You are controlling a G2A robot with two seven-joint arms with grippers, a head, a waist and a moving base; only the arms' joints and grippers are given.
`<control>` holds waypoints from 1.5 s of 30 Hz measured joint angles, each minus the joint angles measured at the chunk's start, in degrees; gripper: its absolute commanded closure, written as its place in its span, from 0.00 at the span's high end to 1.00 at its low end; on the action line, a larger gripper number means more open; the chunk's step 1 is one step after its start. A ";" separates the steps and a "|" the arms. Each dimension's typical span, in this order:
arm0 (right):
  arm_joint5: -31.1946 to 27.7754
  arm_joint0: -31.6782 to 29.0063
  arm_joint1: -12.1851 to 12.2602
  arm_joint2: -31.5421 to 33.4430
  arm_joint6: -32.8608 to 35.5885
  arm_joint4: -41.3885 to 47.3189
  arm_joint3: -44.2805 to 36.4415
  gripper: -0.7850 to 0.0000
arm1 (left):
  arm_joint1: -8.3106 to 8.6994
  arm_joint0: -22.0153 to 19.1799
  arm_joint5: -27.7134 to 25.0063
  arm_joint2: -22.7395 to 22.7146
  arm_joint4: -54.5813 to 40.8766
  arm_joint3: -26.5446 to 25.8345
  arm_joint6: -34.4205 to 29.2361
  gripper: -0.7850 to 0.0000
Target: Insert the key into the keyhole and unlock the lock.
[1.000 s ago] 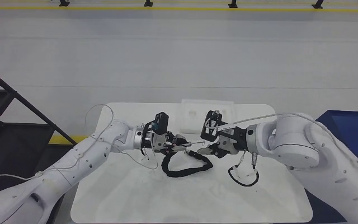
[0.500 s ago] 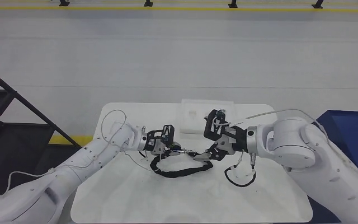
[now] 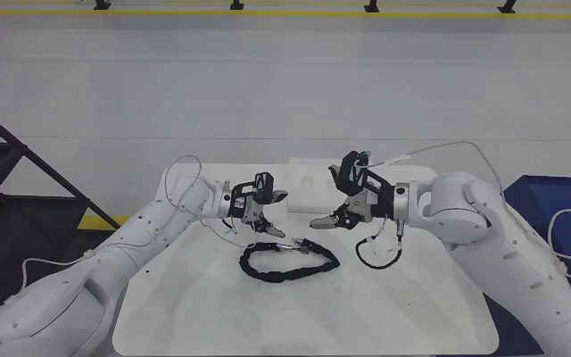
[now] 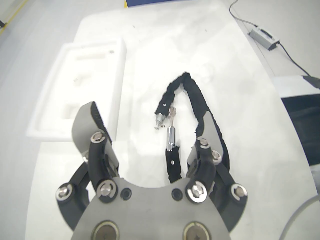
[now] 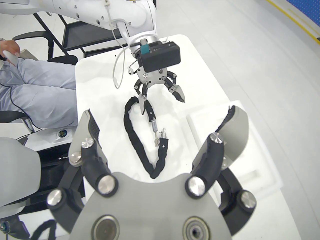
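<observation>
Status: unlocking looks done or nearly so. The chain lock [image 4: 197,101] lies mid-tabletop [image 3: 401,312], its pin end [image 4: 160,122] apart from the lock cylinder [image 4: 170,136], with the key [image 4: 172,113] seemingly seated in the cylinder's keyhole. Your left gripper [image 4: 147,112] hangs over the cylinder, jaws spread, holding nothing; your right gripper [image 5: 160,116] is likewise spread and empty, over the chain's looped end. Next move, in my judgement: confirm the separation, or draw the ends further apart. Foam tray [image 3: 312,183] sits at the far edge — moulded recesses, contents indeterminate.
</observation>
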 measured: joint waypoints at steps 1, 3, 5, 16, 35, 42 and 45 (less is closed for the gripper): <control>-1.24 1.12 -0.22 0.23 -0.92 -0.15 1.61 1.00 | 0.09 -1.11 0.00 0.49 -1.40 0.16 1.53 1.00; -3.08 2.93 -0.50 0.65 -1.89 -0.17 4.03 1.00 | 0.34 -3.13 0.00 1.86 -3.74 0.40 3.22 1.00; -5.31 5.10 -0.79 1.05 -2.26 0.23 6.77 1.00 | 0.81 -6.16 0.00 4.17 -6.67 0.65 4.35 1.00; -11.76 11.26 -1.35 1.43 1.49 2.74 12.36 1.00 | 4.93 -18.71 0.00 11.09 -22.93 -0.79 0.45 1.00; -14.95 11.23 -1.20 2.47 0.18 3.13 12.71 1.00 | 7.64 -20.23 0.00 11.10 -32.93 -5.86 -8.48 1.00; -14.95 11.23 -1.20 2.47 0.18 3.13 12.70 1.00 | 7.64 -20.23 0.00 11.10 -32.93 -5.86 -8.48 1.00; -14.95 11.23 -1.20 2.47 0.18 3.13 12.70 1.00 | 7.64 -20.23 0.00 11.10 -32.93 -5.86 -8.48 1.00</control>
